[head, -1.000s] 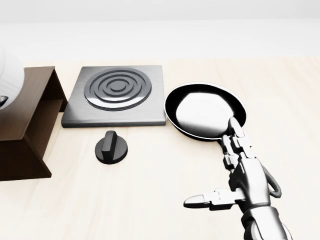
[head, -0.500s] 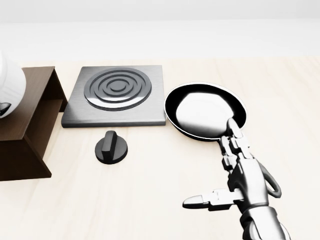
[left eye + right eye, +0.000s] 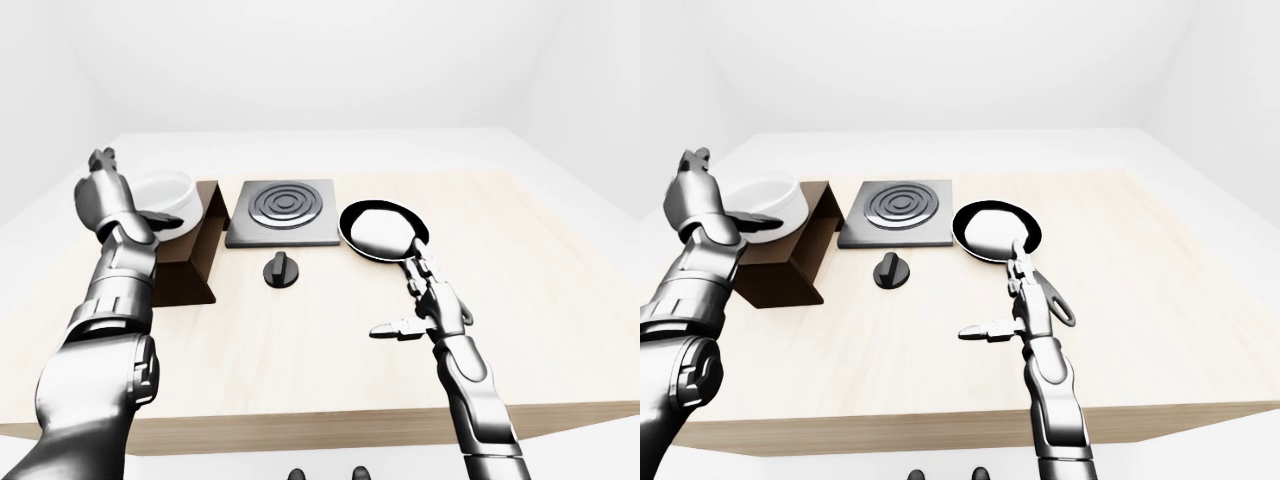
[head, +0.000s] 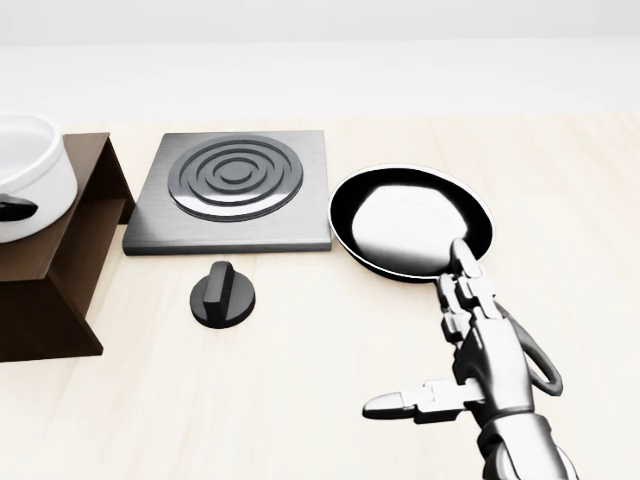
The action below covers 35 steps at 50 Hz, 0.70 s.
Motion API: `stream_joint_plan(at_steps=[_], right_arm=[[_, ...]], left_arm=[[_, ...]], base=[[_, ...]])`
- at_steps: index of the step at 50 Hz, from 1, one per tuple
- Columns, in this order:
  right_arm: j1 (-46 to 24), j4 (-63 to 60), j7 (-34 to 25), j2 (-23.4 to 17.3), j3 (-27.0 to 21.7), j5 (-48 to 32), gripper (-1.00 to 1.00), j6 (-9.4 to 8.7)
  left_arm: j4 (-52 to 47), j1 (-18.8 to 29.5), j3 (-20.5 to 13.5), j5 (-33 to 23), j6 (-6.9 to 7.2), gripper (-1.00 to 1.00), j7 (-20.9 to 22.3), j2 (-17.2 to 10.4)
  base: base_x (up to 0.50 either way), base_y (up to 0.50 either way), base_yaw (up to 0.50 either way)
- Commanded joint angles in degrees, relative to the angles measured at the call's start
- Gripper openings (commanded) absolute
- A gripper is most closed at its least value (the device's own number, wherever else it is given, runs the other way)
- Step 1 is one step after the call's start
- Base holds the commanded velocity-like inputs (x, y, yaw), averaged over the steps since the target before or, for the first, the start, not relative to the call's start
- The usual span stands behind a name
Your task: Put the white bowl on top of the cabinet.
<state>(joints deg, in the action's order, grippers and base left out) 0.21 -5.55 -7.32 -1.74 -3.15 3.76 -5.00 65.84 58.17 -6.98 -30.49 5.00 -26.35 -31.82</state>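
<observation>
nearest, the right hand hangs over the table at about 5 o'clock in the head view, fingers spread wide, thumb out to the side, holding nothing. its fingertips reach up toward the black pan at 2 o'clock; whether they touch the rim cannot be told. a black knob lies at 8 o'clock, with the square burner plate beyond it at 11 o'clock. at 9 o'clock stands the brown cabinet. the white bowl sits on its top, upright. the left hand stands beside the bowl at the far left of the left-eye view, fingers extended and not wrapped around it, one dark fingertip against its side. risk: the bowl appears close to the cabinet's edge, so a sideways brush from the left hand as it pulls off could tip or slide it down.
</observation>
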Motion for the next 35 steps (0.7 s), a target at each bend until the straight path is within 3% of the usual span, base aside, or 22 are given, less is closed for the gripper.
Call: stream_joint_plan(at_steps=[1,25,35], right_arm=[[-0.10,0.36,-0.05,0.00,0.09,-0.08,1.00,0.00],[0.44,-0.29,-0.15,0.08,0.31,-0.35,1.00,0.00],[0.13,0.31,-0.04,0.13,0.36,-0.49,1.00,0.00]], left_arm=[[-0.23,0.30,-0.27,-0.90,0.00,1.00,-1.01,-0.20],[-0.82,-0.17,-0.35,-0.68,0.00,1.00,-0.83,-0.24],[-7.21,-2.90,-0.50,-1.39,0.00,1.00,1.54,-0.08]], base=[[0.00,0.00,0.00],[0.00,0.00,0.00],[0.00,0.00,0.00]])
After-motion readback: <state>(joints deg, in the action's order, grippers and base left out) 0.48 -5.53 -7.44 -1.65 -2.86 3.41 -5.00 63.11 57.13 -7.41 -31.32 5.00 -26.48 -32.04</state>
